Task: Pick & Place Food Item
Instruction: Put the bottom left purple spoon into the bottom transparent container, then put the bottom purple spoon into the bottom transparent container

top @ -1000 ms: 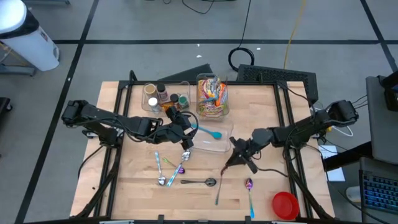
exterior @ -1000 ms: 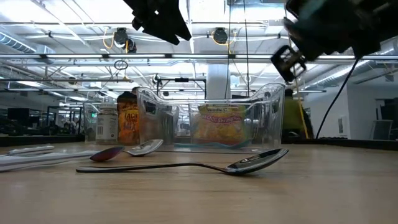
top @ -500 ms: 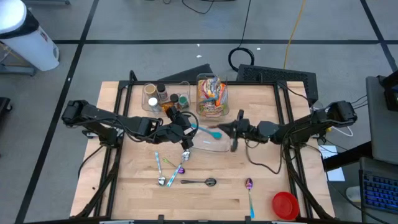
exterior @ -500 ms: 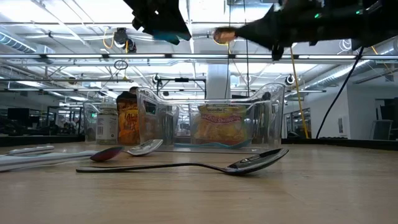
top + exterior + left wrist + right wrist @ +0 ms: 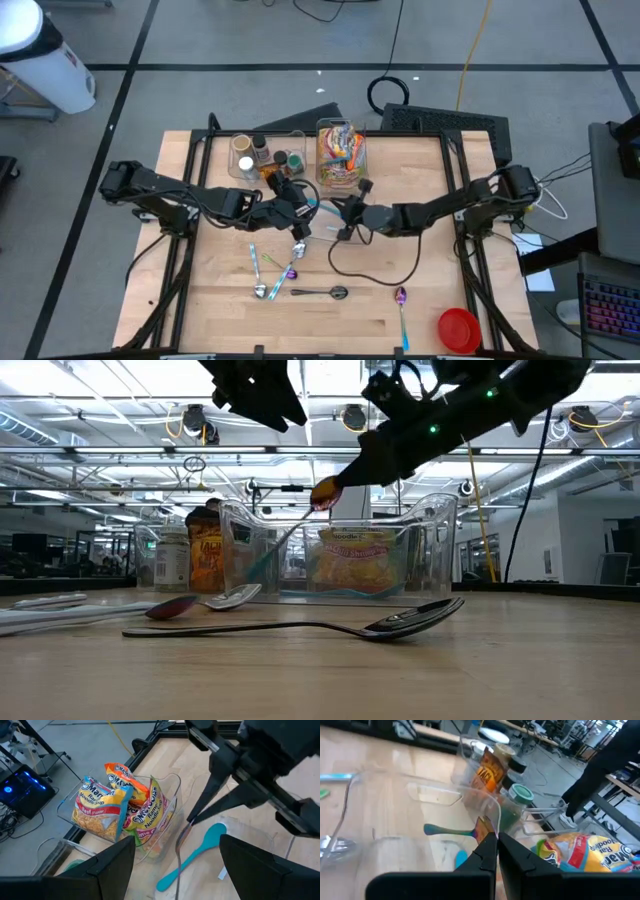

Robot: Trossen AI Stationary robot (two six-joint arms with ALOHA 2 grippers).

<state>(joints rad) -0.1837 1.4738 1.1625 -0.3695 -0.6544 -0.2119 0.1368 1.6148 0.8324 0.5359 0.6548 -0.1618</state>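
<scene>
Ramen packets [image 5: 340,152] sit in clear bin [image 5: 341,181]; right gripper [image 5: 347,214] pinches spoon bowl beside it; left gripper [image 5: 303,214] fingers spread, empty.

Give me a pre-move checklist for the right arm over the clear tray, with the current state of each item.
1. Right gripper shut on the spoon: ok, the dark handle runs from its closed tips in the left wrist view.
2. Gripper over the clear tray: ok in the high view.
3. Left gripper out of the way: not ok, it hovers open right beside the right one.
4. Teal spoon lying in the tray, clear of the held spoon: cannot tell, they look very close.
5. Noodle bin clear of the arm: ok, it stands just behind.
6. Spoons on the table undisturbed: ok.
</scene>
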